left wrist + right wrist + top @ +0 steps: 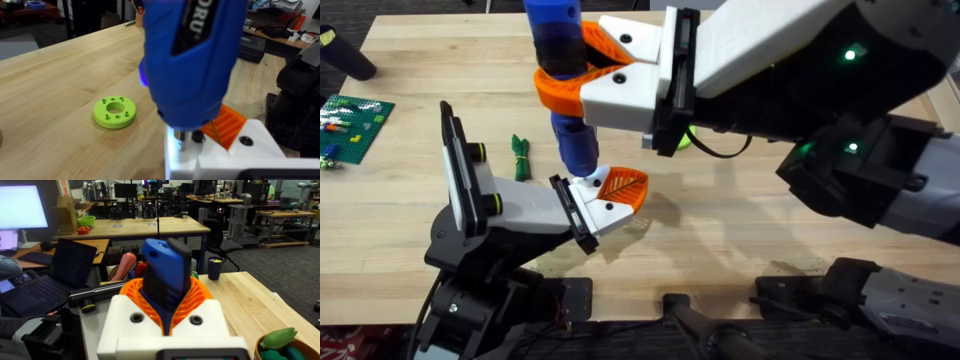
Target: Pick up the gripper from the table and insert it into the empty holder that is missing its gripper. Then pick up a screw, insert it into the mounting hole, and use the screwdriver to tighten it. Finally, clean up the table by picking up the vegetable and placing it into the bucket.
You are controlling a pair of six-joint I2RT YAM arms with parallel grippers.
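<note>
1. Your right jaws [582,75] are clamped on the blue screwdriver [565,110], tip down on the white base of the orange ribbed gripper [620,186], already seated in the holder [520,205].
2. I judge tightening underway.
3. Left jaws: closed and empty.
4. The dark green vegetable [522,158] waits on the table [740,230].

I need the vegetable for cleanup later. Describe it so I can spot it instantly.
On the wooden table, look left of the blue screwdriver, beside the white holder. The vegetable is a slender dark green bundle, unlike the flat green studded board farther left.
</note>
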